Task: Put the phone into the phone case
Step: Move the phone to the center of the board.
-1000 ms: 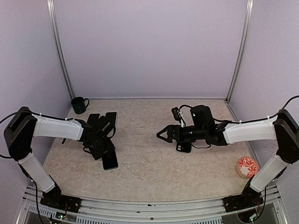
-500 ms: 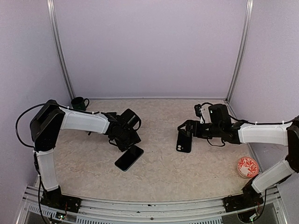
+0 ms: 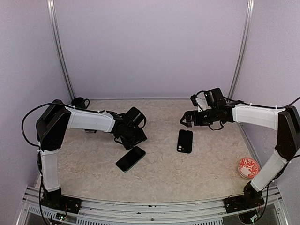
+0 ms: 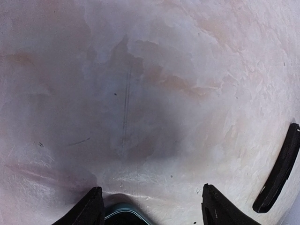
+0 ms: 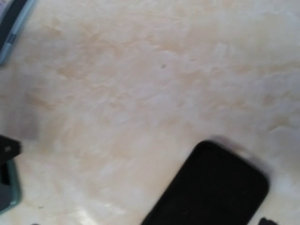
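Nothing joined yet: phone lies just beside the spread, empty left gripper, case well apart near the right gripper, seemingly spread too; next, back the left gripper away from the phone.

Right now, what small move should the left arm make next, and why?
Probably open the left pincer wider and draw it back from the phone: its fingers stand open with the phone's end showing between them, and the phone lies flat on the table, apart from the phone case.
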You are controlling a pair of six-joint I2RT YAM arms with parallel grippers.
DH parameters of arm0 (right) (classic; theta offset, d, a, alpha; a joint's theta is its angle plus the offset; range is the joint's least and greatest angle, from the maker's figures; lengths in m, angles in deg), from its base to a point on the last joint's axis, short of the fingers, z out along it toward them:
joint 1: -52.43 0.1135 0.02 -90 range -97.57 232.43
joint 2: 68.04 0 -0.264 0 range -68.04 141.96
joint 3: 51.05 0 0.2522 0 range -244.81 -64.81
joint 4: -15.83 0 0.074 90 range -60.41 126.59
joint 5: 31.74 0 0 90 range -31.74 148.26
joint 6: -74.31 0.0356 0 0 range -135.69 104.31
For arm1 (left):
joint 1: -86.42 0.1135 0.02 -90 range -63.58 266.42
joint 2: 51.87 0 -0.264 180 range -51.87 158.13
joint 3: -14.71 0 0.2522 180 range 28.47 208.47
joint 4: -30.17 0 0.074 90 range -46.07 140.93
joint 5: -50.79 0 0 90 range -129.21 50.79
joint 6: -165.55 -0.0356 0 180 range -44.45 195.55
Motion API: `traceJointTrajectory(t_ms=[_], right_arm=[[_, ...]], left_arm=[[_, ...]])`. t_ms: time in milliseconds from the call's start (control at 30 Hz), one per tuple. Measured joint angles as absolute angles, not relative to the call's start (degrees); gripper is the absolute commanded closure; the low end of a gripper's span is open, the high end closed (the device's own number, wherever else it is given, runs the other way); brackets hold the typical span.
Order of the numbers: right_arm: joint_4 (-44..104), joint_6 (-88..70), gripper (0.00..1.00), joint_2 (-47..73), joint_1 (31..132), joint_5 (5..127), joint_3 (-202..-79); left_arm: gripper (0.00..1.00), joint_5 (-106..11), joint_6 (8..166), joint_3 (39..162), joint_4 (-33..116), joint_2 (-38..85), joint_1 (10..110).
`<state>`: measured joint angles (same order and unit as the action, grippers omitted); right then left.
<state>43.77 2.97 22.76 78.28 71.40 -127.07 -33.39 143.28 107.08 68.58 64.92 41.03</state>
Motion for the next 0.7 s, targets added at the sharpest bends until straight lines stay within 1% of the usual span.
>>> traceJointTrajectory(t_ms=[100,267,467,600,700], right_arm=[[47.5,-0.4,0.01,25.9,77.8,70.2,-130.5],[53.4,-5.1,0.01,29.2,77.8,68.3,-132.9],[57.8,-11.4,0.07,33.9,77.1,66.9,-136.3],[58.8,-14.4,0.11,37.9,75.0,66.7,-138.3],[59.3,-16.0,0.12,40.7,74.1,66.0,-139.5]], left_arm=[[0.22,-33.3,142.3,104.7,67.4,63.3,41.3],[0.18,-32.4,139.8,97.1,67.7,57.6,42.9],[0.17,-31.7,135.5,89.1,67.0,51.7,43.3],[0.17,-31.1,133.7,86.4,65.4,50.0,42.4],[0.17,-29.9,132.8,85.8,64.8,49.8,41.5]])
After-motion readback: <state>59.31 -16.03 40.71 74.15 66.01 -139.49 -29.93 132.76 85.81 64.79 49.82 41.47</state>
